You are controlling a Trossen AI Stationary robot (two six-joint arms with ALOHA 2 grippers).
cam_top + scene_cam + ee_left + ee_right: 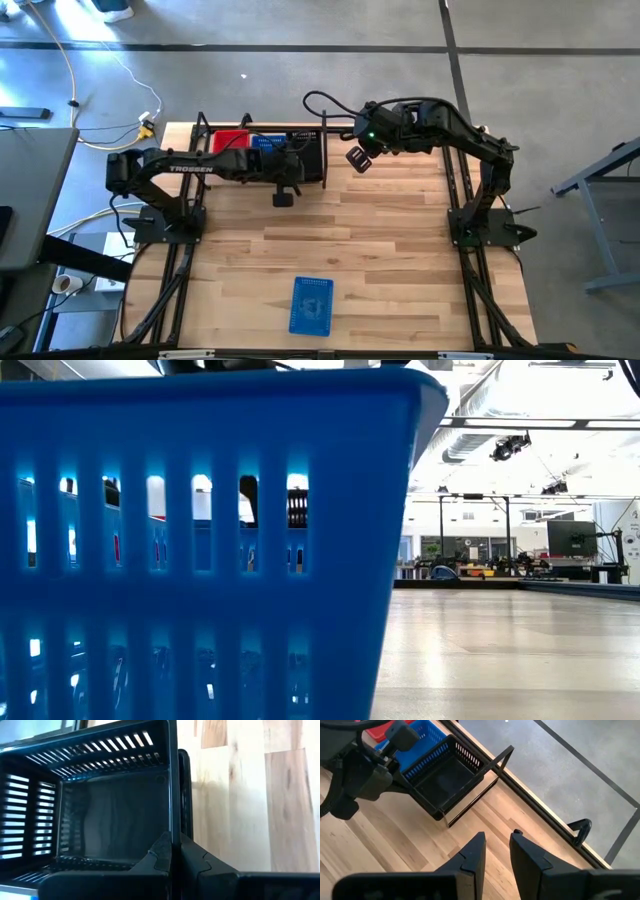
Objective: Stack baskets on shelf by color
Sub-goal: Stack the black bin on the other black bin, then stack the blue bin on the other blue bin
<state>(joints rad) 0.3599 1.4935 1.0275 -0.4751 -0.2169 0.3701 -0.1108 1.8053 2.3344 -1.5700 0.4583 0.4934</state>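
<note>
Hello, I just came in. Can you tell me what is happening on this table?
The robot is sorting baskets by color onto the shelf at the table's far edge. The left pincer is shut on the wall of a black basket at the shelf, next to a blue basket and a red basket. The right pincer hangs open and empty near the shelf. Another blue basket waits at the near edge.
</note>
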